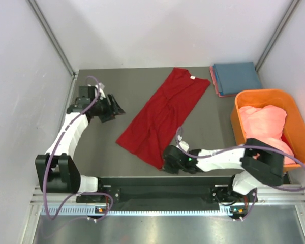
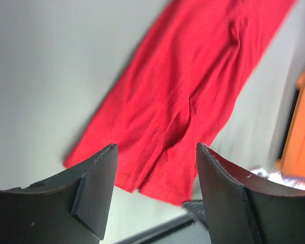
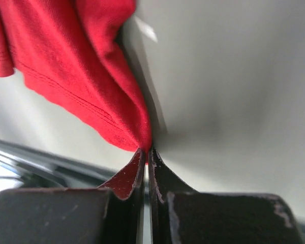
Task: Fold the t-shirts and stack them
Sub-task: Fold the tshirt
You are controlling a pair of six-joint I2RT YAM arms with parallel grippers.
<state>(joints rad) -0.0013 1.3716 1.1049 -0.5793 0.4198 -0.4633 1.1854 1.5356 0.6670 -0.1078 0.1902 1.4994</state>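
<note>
A deep red t-shirt (image 1: 162, 114) lies stretched diagonally across the table, white neck label at the far end. My right gripper (image 1: 165, 163) is shut on its near hem corner (image 3: 137, 137) at the table's front. My left gripper (image 1: 117, 108) is open and empty, to the left of the shirt; the left wrist view shows the red shirt (image 2: 188, 96) beyond its jaws. A folded blue t-shirt (image 1: 237, 76) lies on a folded salmon-pink one (image 1: 214, 81) at the back right. A salmon-pink t-shirt (image 1: 267, 126) is crumpled in the orange tub.
The orange plastic tub (image 1: 240, 119) stands at the right edge. White walls close in the table on the left, back and right. The black rail of the arm bases (image 1: 157, 190) runs along the front edge.
</note>
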